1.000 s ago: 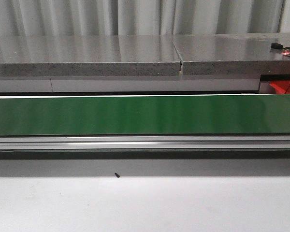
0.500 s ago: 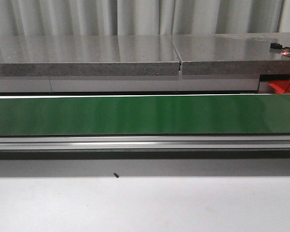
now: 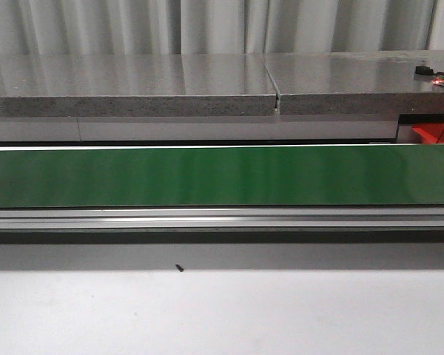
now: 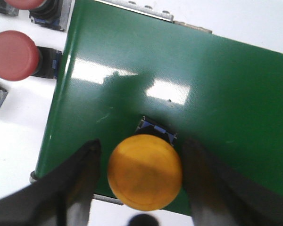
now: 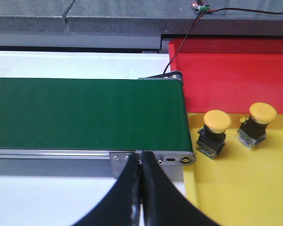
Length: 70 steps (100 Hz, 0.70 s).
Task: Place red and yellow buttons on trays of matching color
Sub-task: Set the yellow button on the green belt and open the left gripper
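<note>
In the left wrist view, the left gripper (image 4: pixel 144 176) is spread wide around a yellow button (image 4: pixel 145 172) that sits on the green belt (image 4: pixel 203 94); it is not pinched, and was most likely just let go there. The fingers should be lifted straight up so it is not bumped. Red buttons (image 4: pixel 14 55) wait at ten o'clock. The right gripper (image 5: pixel 141 188) is pressed together and holds nothing. Past the belt's end, two yellow buttons (image 5: pixel 212 133) lie on the yellow tray (image 5: pixel 240 188), with the red tray (image 5: pixel 236 80) farther on.

Belt (image 3: pixel 222 176): green, smooth, glossy, glare patches in left wrist view. Belt frame (image 3: pixel 222 219): brushed metal. Far slab (image 3: pixel 133 85): speckled grey stone, polished. Surface (image 3: pixel 222 310): matt white. Yellow button (image 4: pixel 145 172): smooth plastic cap. Trays (image 5: pixel 236 70): glossy plastic.
</note>
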Each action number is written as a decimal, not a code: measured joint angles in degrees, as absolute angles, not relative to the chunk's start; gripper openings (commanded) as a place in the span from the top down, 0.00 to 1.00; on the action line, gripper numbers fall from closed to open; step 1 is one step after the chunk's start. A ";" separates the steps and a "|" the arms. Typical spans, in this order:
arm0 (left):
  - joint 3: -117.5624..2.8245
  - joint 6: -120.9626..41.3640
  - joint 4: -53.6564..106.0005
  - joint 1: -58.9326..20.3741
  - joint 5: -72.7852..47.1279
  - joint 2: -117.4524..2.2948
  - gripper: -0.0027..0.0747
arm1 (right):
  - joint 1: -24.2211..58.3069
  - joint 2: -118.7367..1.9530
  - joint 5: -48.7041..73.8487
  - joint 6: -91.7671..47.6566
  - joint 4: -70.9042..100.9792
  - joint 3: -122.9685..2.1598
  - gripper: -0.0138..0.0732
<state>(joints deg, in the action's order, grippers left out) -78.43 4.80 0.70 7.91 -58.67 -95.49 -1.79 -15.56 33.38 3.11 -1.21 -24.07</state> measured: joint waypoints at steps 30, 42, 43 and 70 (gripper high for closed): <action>-83.39 1.36 7.66 7.91 -59.29 -92.59 0.31 | -1.79 -15.56 33.38 3.11 -1.21 -24.07 0.92; -83.80 1.12 7.78 9.25 -60.12 -90.64 0.31 | -1.79 -15.56 33.38 3.11 -1.21 -24.07 0.92; -83.80 1.12 7.78 9.58 -60.25 -90.38 0.31 | -1.79 -15.56 33.38 3.11 -1.21 -24.07 0.92; -83.80 0.67 6.73 19.11 -62.58 -89.91 0.31 | -1.79 -15.56 33.38 3.11 -1.21 -24.07 0.92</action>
<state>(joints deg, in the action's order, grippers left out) -83.80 0.67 6.73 19.11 -62.58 -89.91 -1.79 -15.56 33.38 3.11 -1.21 -24.07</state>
